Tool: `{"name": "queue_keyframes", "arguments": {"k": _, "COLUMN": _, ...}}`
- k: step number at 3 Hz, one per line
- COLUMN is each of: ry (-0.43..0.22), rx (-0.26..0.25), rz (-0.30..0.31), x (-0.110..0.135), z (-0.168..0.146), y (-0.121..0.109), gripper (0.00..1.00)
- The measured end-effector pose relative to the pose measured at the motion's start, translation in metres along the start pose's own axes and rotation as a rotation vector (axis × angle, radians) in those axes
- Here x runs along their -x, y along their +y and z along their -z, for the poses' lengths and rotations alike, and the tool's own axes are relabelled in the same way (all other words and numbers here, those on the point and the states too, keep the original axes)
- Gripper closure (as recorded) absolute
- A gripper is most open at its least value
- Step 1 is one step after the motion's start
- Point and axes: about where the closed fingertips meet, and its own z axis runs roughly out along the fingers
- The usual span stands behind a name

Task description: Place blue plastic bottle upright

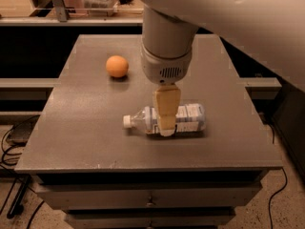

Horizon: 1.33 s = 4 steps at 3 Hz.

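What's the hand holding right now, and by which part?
Cannot tell. The hand is down at the middle of the blue plastic bottle, which lies on its side on the table; a firm hold isn't visible.

Lab or workshop: grey drawer cabinet (90,147), floor cables (10,152), hand (167,129) over its top.
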Motion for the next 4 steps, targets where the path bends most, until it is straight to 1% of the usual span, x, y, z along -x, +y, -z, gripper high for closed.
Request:
{"name": "queue_keyframes", "arguments": {"k": 1, "ry": 0.029, "rx": 0.062, "rz": 0.006, "x": 0.002, "z": -0.024, "y": -0.003, "gripper": 0.00}}
{"name": "queue_keyframes", "arguments": {"k": 2, "ry": 0.079, "rx": 0.131, "rz": -0.001, "x": -0.004, "z": -0.053, "y": 0.000, "gripper": 0.00}}
{"name": "queue_keyframes", "arguments": {"k": 3, "ry": 0.118, "rx": 0.184, "rz": -0.020, "x": -0.014, "z": -0.075, "y": 0.007, "gripper": 0.17}}
{"name": "queue_keyframes", "arguments": {"k": 4, "ry": 0.137, "rx": 0.202, "rz": -0.037, "x": -0.018, "z": -0.084, "y": 0.012, "gripper": 0.40}}
